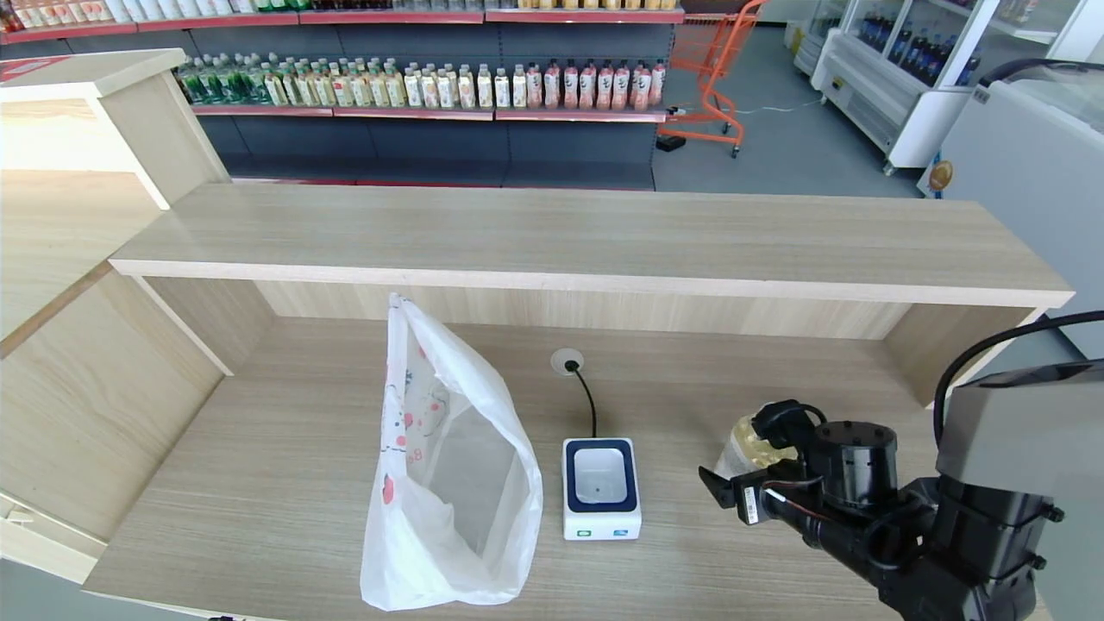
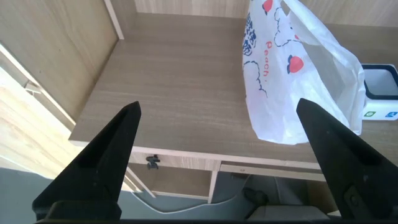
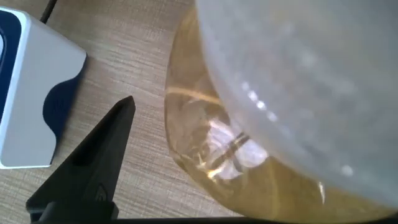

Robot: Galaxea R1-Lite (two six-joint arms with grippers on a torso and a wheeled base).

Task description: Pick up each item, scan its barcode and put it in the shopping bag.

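Note:
A clear plastic container with a yellowish filling [image 1: 740,447] [image 3: 261,124] stands on the counter to the right of the scanner [image 1: 601,487] [image 3: 31,106]. My right gripper [image 1: 761,442] is at the container, open. One finger [image 3: 93,162] stands beside the container with a strip of wood showing between them; the other finger is hidden behind the container. The white shopping bag [image 1: 448,483] [image 2: 292,81] stands open just left of the scanner. My left gripper [image 2: 219,109] hangs open and holds nothing, off the counter's front left edge.
The wooden counter [image 1: 259,483] is walled by a raised ledge [image 1: 586,233] at the back and side panels left and right. The scanner's cable [image 1: 586,397] runs back to a hole in the counter. Store shelves with bottles [image 1: 431,86] stand beyond.

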